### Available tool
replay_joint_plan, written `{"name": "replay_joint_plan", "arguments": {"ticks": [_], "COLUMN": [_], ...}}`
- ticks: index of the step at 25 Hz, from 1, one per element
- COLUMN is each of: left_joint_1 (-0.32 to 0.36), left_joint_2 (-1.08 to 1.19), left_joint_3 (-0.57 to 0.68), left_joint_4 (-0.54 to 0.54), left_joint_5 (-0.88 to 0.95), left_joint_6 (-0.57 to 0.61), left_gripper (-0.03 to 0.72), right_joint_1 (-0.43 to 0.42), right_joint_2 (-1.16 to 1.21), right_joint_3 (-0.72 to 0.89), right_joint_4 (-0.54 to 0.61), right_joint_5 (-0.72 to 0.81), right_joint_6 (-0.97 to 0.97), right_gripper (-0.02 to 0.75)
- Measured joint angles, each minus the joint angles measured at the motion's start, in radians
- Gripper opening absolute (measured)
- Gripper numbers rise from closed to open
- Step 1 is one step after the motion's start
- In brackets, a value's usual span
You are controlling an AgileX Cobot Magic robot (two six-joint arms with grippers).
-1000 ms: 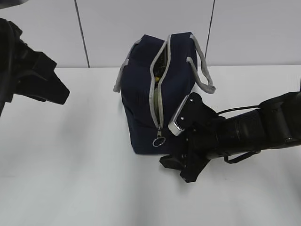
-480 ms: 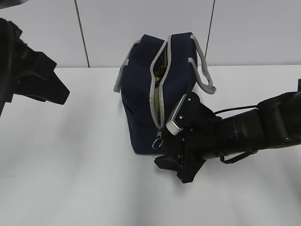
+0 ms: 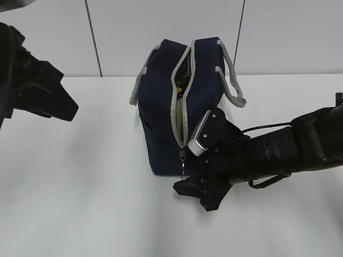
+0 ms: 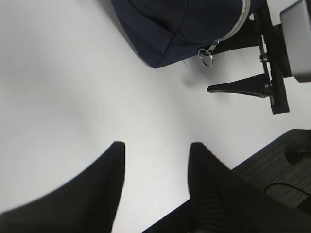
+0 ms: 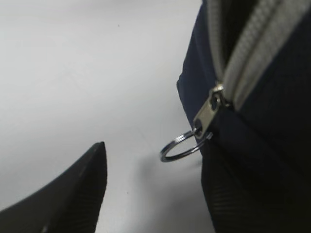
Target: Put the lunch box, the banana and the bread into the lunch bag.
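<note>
Lunch bag work first: your right hand lies low on the counter at the bag's near end, its forearm reaching in nearly level from the right edge of the exterior view. Its fingers are spread and pinch nothing. In the right wrist view one dark finger sits at lower left, with bare counter between it and the ring pull; the opposite finger you cannot make out there. The ring hangs free from the metal slider at the lower end of the grey zipper, just beside the hand but not touched.

Your left hand is held well away over the left part of the counter, fingers spread and empty, looking across at the bag's near corner.

The bag stands upright, its long axis running away from you towards the back wall, the zipper end facing you. The zipper is parted along the top and down the near face, and a little yellow and green shows in the gap; you cannot tell from this which items they are. Grey handles droop on either side.

Left of the bag the counter lies wide and bare. Its near edge shows in the left wrist view, with dark floor beyond.
</note>
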Motion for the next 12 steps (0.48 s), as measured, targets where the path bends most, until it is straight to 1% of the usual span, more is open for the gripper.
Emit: {"name": "replay_joint_plan", "arguments": {"ticks": [12], "left_joint_1": [0.000], "left_joint_2": [0.000], "left_joint_3": [0.000], "left_joint_4": [0.000], "left_joint_5": [0.001], "left_joint_6": [0.000], "left_gripper": [0.319], "right_joint_1": [0.000], "right_joint_2": [0.000], "right_joint_3": [-0.021], "right_joint_4": [0.000], "right_joint_5": [-0.008], "right_joint_6": [0.000], "right_gripper": [0.463]}}
